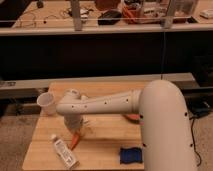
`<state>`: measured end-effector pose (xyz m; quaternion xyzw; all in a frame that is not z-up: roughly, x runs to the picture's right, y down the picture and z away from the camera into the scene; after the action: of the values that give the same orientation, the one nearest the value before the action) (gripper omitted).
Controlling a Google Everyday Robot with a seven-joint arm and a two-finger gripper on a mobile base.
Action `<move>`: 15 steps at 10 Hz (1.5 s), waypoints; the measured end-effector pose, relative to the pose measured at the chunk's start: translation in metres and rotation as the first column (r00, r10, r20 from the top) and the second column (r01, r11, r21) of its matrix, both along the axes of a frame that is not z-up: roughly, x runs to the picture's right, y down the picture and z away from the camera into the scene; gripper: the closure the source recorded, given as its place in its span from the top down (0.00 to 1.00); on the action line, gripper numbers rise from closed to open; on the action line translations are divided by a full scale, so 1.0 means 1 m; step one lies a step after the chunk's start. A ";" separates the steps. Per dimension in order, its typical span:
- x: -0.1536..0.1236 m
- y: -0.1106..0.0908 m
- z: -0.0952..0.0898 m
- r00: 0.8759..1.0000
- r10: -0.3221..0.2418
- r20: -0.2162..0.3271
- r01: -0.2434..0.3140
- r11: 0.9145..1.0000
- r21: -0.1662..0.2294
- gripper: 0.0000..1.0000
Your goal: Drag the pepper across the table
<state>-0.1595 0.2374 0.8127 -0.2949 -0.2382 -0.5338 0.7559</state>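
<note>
The pepper (75,141) is a small orange piece held in my gripper's fingers, near the wooden table's front left. My gripper (78,128) points down from the end of the white arm (105,104), holding the pepper's upper end. The arm hides part of the table behind it.
A white bottle (64,151) lies just left of the pepper. A white cup (47,101) stands at the table's far left. A blue object (131,156) lies at the front right. An orange dish (132,118) shows under the arm. A shelf runs behind the table.
</note>
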 end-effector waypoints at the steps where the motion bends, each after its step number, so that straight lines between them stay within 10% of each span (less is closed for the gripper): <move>1: -0.003 -0.004 0.003 1.000 0.000 0.003 0.000 1.000 -0.004 0.00; 15: -0.057 -0.052 0.029 0.999 -0.024 0.041 0.024 1.000 -0.014 0.00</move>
<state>-0.2162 0.1851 0.8417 -0.2920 -0.2540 -0.5472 0.7422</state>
